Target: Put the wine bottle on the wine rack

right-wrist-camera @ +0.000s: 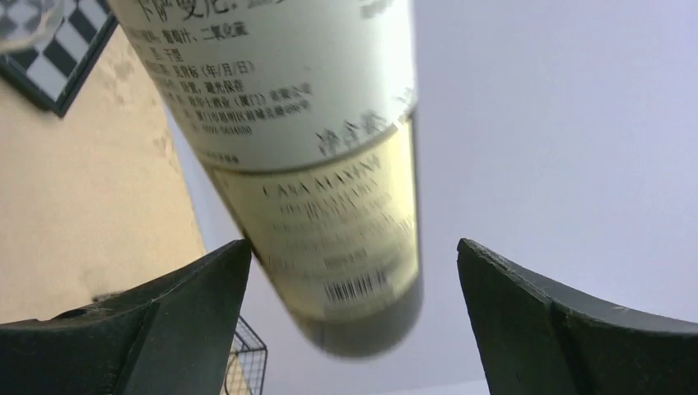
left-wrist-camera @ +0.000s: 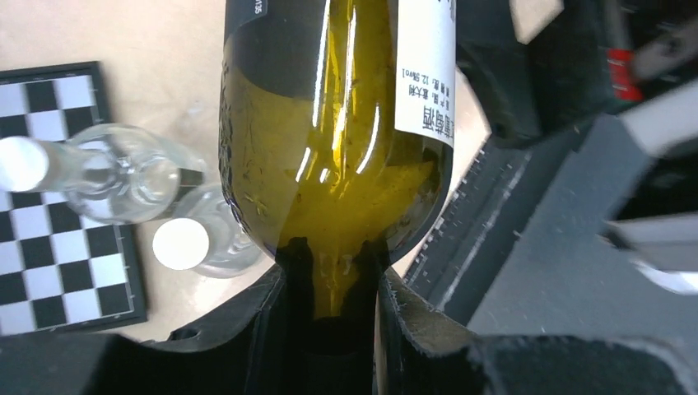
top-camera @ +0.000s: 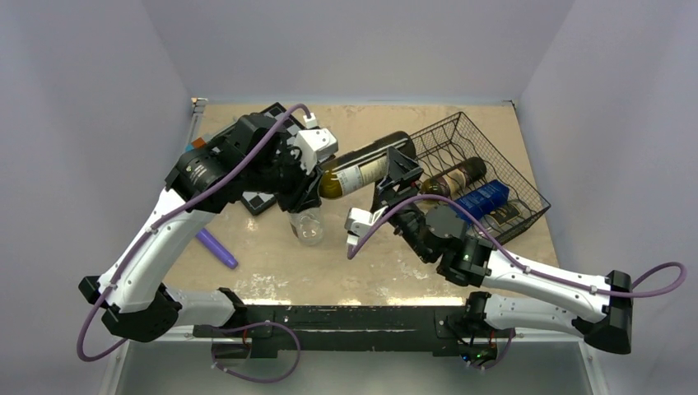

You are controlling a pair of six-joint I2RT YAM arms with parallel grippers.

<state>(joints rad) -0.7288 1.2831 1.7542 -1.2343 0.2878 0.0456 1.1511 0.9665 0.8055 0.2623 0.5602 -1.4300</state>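
The wine bottle (top-camera: 366, 169) is olive-green glass with a white label. It is held nearly level above the table, base towards the wine rack (top-camera: 527, 197), a black wire basket at the right. My left gripper (top-camera: 313, 188) is shut on the bottle's neck, which shows in the left wrist view (left-wrist-camera: 333, 288) below the bottle's shoulder (left-wrist-camera: 337, 140). My right gripper (top-camera: 397, 174) is open around the bottle's body. In the right wrist view its jaws (right-wrist-camera: 354, 271) stand wide on either side of the label end (right-wrist-camera: 321, 164). The right finger is clear of the glass.
The rack holds a dark bottle (top-camera: 457, 175), a blue box (top-camera: 481, 197) and another bottle (top-camera: 504, 214). A chessboard (top-camera: 259, 200) lies under my left arm. Two clear bottles with white caps (left-wrist-camera: 123, 177) (left-wrist-camera: 197, 243) stand beside it. A purple stick (top-camera: 216, 247) lies at the left.
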